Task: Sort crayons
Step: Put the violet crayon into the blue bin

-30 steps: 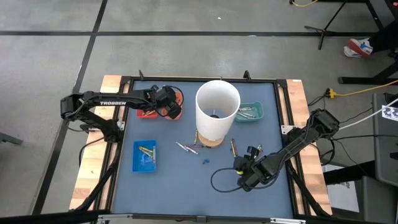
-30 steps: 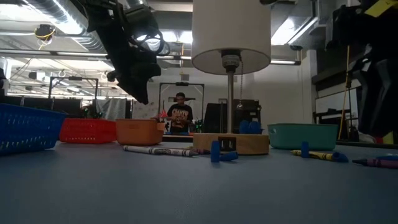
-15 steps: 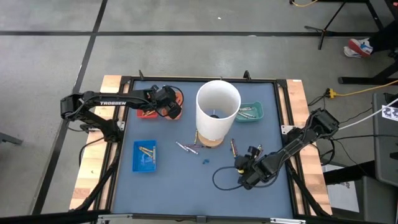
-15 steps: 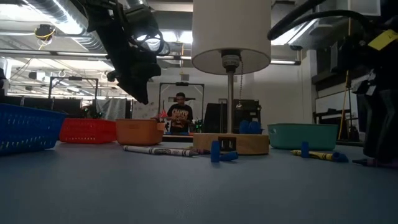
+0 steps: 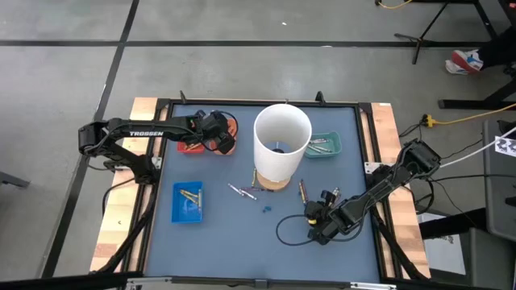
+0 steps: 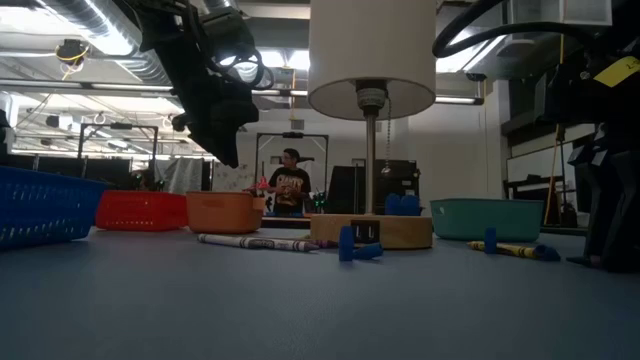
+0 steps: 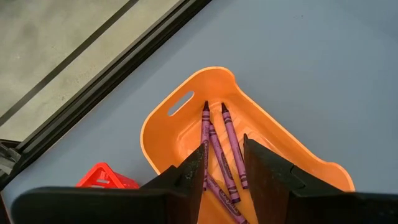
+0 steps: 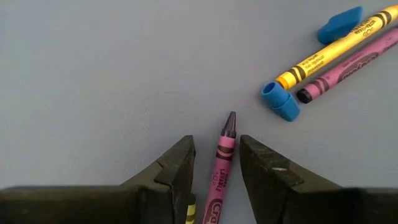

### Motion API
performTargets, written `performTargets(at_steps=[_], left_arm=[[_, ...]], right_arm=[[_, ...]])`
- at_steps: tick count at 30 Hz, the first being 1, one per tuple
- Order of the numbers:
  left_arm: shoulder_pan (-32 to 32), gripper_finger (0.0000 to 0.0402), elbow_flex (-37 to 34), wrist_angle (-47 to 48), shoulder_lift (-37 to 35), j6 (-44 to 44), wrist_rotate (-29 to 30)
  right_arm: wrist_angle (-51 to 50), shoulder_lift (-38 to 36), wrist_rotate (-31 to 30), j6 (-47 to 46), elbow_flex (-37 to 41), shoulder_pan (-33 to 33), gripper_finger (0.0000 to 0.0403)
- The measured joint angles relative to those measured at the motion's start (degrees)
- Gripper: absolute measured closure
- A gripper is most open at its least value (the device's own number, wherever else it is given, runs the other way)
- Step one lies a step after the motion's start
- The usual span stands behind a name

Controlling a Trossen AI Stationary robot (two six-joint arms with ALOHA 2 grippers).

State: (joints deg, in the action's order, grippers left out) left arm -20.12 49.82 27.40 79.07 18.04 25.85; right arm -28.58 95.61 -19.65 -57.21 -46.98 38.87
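Purple crayon [image 8: 221, 167]: on table near right edge, lying lengthwise between the spread fingers of the right hand [image 8: 214, 168], not yet pinched. Left hand [image 7: 219, 167]: spread, empty, over orange tray [image 7: 163, 134] at far-left corner.

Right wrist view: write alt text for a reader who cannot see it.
The right gripper is open, its two dark fingers either side of a purple crayon lying on the blue-grey table. Farther off lie a yellow crayon and another purple crayon side by side, with two small blue caps near them.
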Motion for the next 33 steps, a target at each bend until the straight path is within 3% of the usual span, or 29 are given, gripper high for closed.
performTargets(at_steps=[4,18,27,33], left_arm=[[0.0,0.0305,0.0,0.0,0.0,0.0,0.0],[0.02,0.0305,0.0,0.0,0.0,-0.02,0.0],[0.04,0.0305,0.0,-0.02,0.0,4.19,-0.52],[0.09,0.0305,0.0,-1.04,0.0,3.93,-7.57]], right_arm=[[0.05,0.0,0.15,0.0,0.02,0.0,0.0278],[0.33,0.09,-1.13,1.86,0.02,0.02,0.0375],[1.97,0.17,-2.34,4.01,0.17,0.03,0.0386],[2.7,0.34,-2.67,5.35,-0.51,-0.05,0.0387]])
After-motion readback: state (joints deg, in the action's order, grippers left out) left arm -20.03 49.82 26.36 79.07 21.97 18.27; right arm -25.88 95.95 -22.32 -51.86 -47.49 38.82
